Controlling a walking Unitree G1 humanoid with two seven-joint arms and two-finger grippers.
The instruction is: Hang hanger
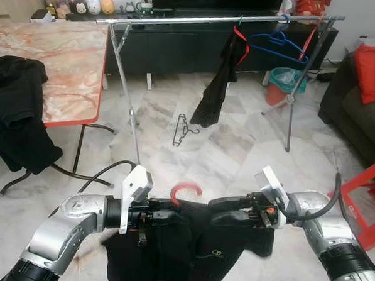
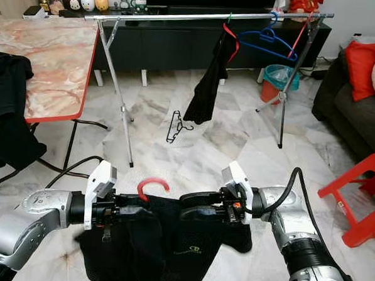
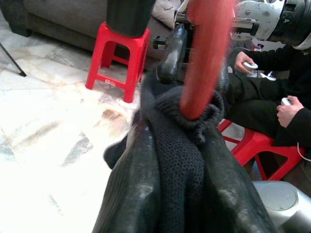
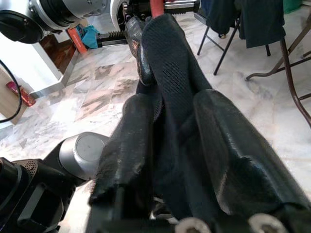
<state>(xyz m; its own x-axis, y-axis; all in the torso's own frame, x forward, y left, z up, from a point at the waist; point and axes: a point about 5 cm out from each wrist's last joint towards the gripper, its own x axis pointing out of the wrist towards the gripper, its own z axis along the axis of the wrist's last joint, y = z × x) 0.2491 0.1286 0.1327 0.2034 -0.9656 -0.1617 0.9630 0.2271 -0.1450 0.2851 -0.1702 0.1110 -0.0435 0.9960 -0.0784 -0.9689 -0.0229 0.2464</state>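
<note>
A red hanger, its hook standing up, carries a black garment low in front of me. My left gripper is shut on the garment's left shoulder, close beside the red hanger. On the other shoulder my right gripper is partly open around the black cloth. The two grippers face each other, fingertips nearly meeting under the hook. Further ahead across the room stands the silver clothes rail. It holds a black garment on a red hanger and an empty blue hanger.
A black hanger lies on the marble floor under the rail. A marble-topped table with black clothes stands left. Right are a dark sofa and a red stool. A seated person holds controllers.
</note>
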